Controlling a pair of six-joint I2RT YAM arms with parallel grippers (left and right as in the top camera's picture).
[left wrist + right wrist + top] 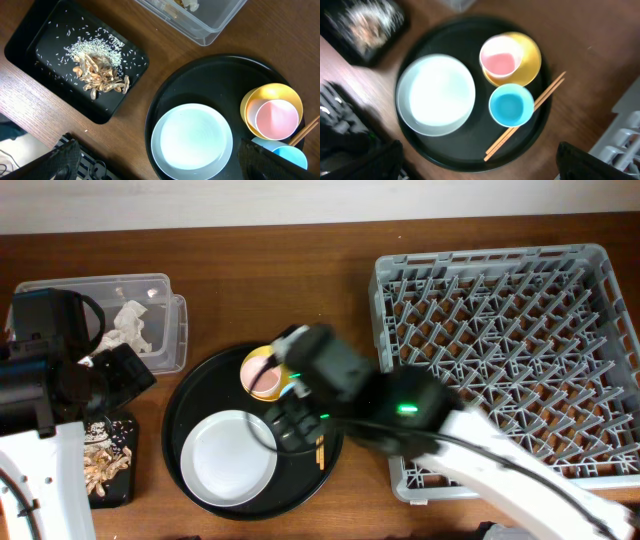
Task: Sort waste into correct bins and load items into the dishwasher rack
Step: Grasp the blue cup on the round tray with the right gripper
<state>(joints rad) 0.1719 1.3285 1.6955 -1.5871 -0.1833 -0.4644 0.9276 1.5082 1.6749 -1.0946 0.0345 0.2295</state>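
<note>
The yellow bowl (529,61) holds the pink cup (501,57) on the round black tray. The light-blue cup (511,105), the chopsticks (525,115) and the white plate (436,95) lie beside it. My right gripper (480,167) is open and empty above the round tray; overhead it (290,425) hides the blue cup. My left gripper (160,170) is open and empty near the small black tray. The small black tray (30,45) holds rice and brown scraps (97,75). The clear tub (160,285) holds the white napkin (125,328). The rack (510,350) stands at the right.
The round black tray (190,395) lies at table centre, between the bins on the left and the rack on the right. Bare brown table runs along the back edge. My left arm's body (40,370) covers part of the tub.
</note>
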